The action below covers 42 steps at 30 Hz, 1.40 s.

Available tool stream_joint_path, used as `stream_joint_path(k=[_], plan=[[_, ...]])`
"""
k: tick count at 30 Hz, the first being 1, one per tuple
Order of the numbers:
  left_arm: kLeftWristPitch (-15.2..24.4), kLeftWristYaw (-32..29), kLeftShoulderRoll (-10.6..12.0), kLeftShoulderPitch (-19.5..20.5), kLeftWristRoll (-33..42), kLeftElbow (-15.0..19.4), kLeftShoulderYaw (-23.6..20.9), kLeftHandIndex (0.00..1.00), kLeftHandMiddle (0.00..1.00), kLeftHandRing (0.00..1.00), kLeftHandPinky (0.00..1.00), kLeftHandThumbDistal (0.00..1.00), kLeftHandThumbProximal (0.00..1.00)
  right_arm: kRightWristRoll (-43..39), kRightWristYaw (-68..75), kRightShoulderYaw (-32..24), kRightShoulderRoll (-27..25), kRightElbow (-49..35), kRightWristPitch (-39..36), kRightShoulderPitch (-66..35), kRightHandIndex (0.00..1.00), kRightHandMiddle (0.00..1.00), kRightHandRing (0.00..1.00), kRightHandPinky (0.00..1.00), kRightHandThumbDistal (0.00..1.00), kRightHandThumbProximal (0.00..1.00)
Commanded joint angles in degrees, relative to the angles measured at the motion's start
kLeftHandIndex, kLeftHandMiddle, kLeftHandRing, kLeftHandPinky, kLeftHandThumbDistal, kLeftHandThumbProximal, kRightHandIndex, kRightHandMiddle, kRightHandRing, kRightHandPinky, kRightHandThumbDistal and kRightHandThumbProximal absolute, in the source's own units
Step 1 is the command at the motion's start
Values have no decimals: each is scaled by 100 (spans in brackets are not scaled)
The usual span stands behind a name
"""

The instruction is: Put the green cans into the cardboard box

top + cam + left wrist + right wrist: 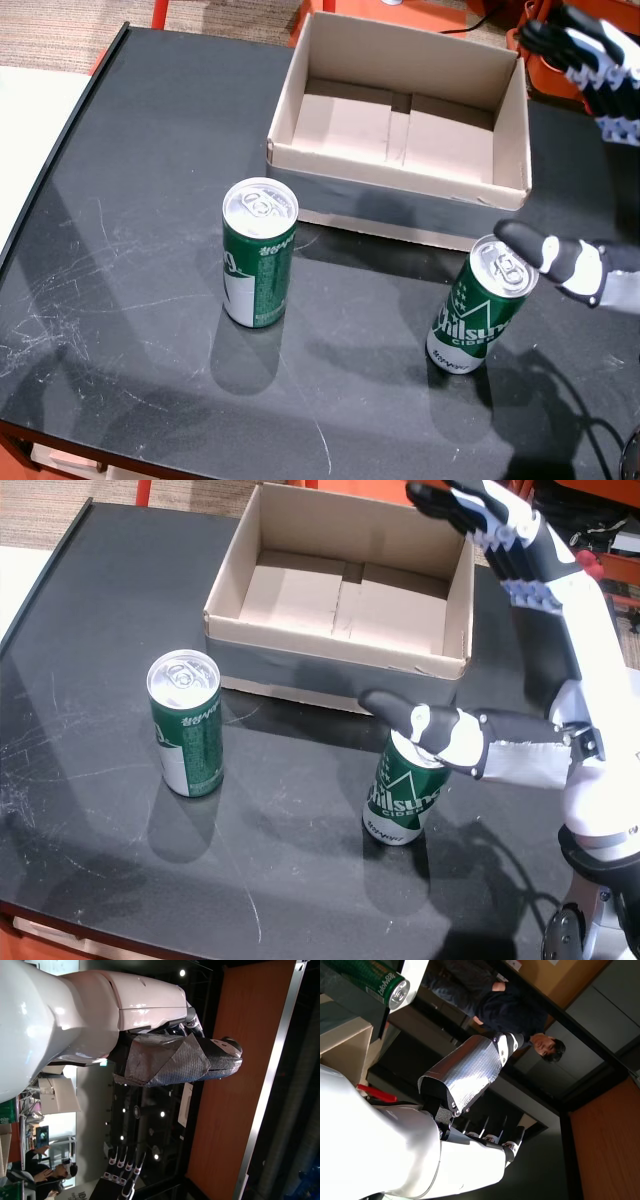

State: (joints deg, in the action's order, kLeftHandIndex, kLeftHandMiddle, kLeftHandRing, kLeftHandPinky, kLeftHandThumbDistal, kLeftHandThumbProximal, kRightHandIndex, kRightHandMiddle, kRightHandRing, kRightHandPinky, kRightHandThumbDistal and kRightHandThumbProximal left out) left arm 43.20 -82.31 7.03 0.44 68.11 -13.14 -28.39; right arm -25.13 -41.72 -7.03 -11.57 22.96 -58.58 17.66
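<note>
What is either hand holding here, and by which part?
Nothing. The right hand is open beside the right-hand can, thumb over its top; the left hand holds nothing.

Two green cans (259, 252) (480, 318); one cardboard box (400, 185); one black table (120, 300).
</note>
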Motion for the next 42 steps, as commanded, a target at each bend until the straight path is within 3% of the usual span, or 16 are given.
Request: stream_joint_path(k=[1,5,7,15,20,27,28,29,30,32,36,42], plan=[[51,-48,689,-59,-5,-60,-23,92,92,91,87,33,100,-164,-52,16,-16,18,59,-23,83,81,82,88,100,66],[73,37,706,-17,-38,1,-18,91,91,90,87,33,100,12,43,-83,-65,248,256,-5,83,81,81,88,100,73],[23,-3,689,-6,-1,3,-21,91,91,90,87,35,100,218,127,-181,-119,759,296,102,84,82,82,88,100,79],[9,147,739,132,-41,173,18,91,90,90,86,33,100,931,137,-233,-516,2789,434,526,89,87,88,94,100,77],[74,235,769,143,-88,199,18,91,90,90,87,34,100,1016,32,-272,-544,3157,408,571,90,87,88,95,100,73],[96,245,761,159,-125,190,22,90,90,90,87,31,100,1013,-34,-292,-518,3227,395,551,91,88,87,94,100,77],[159,260,743,54,-149,92,-5,90,90,89,87,34,100,1002,-48,-293,-513,3219,404,542,91,88,87,94,100,77],[310,353,577,-537,-242,-528,-91,91,92,92,90,45,96,1006,-44,-293,-508,3215,394,531,91,88,87,94,100,77],[409,397,463,-933,-297,-952,-154,92,92,92,91,49,94,1023,-26,-295,-504,3218,376,522,90,88,87,94,100,78],[548,403,354,-1353,-348,-1424,-244,92,93,93,92,49,94,1059,17,-297,-501,3231,357,505,90,87,87,94,100,79],[619,253,344,-1499,-314,-1611,-373,93,93,93,93,48,97,1079,39,-317,-483,3262,352,489,90,87,87,93,100,79],[513,191,304,-1518,-327,-1673,-438,93,93,93,92,49,92,1017,-97,-317,-431,3351,472,492,90,87,87,93,100,78]])
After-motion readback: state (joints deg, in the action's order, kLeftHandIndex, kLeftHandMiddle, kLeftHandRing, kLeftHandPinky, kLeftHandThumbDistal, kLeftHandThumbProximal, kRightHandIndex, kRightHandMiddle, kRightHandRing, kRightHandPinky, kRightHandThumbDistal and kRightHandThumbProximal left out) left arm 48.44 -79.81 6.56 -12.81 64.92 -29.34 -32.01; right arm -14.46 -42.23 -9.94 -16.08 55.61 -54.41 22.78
